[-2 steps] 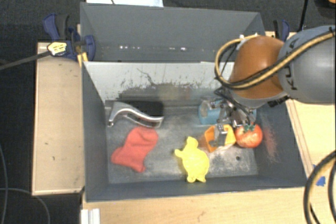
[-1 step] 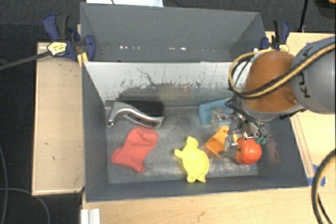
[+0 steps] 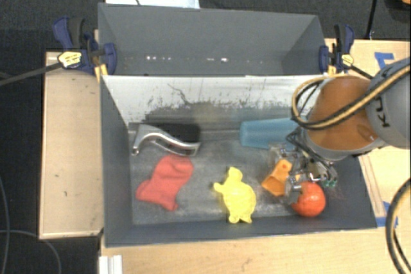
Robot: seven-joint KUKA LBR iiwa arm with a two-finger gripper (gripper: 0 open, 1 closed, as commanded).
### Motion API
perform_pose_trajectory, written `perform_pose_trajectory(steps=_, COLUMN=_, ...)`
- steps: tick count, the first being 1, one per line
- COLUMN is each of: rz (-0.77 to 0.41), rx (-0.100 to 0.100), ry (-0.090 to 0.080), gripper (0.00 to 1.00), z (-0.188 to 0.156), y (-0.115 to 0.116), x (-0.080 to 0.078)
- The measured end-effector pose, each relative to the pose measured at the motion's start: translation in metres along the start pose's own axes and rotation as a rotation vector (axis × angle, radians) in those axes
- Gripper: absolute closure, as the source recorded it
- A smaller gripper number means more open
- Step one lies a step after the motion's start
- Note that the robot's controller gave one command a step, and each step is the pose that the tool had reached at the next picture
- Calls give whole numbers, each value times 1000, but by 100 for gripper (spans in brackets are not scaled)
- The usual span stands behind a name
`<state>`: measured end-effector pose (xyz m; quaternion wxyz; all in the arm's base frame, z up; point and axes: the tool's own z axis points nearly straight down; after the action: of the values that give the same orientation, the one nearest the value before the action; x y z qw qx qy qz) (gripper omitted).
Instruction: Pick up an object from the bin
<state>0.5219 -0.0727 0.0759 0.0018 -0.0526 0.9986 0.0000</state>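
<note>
Yellow toy (image 3: 236,197), duck-like w/ rounded body, sits closest to the front wall, approx mid-bin, lying on the grey floor of the bin (image 3: 205,167).

L to R from there:

Far left front: red soft piece (image 3: 166,181), floppy, cloth-like, lying flat and angled toward the front-left corner. Well apart from the yellow toy.

Just behind it: silver handle (image 3: 160,138), curved metal, running from the left wall toward centre. Its right end touches or overlaps a black block (image 3: 180,130) that lies vs. the back wall; can't tell which is on top.

Centre-right, at the back: blue cylinder (image 3: 264,133), lying on its side along the back wall, right end going under the robot's wrist.

Right front: orange wedge (image 3: 277,179), small, tilted, standing up on one edge. The gripper (image 3: 298,181) is down low directly beside it, on its right, and looks to be touching it. Can't tell if the tool is apart, together or clamped on anything; metal parts and the wedge blur together there, so no grip confirmed.

Just right of and in front of the gripper: red-orange ball (image 3: 310,201), round, resting on the floor near the front-right corner, touching or nearly touching the tool's lower end.

Above all that on the right: the arm's orange cover (image 3: 340,119), big and rounded, hanging over the bin's right wall.
</note>
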Motion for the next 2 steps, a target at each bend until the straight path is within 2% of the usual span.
perform_pose_trajectory(steps=1, rz=46, rx=-1, ry=-3, gripper=100, z=4, y=18, x=20)
perform_pose_trajectory(steps=2, rz=46, rx=-1, ry=-3, gripper=100, z=4, y=18, x=20)
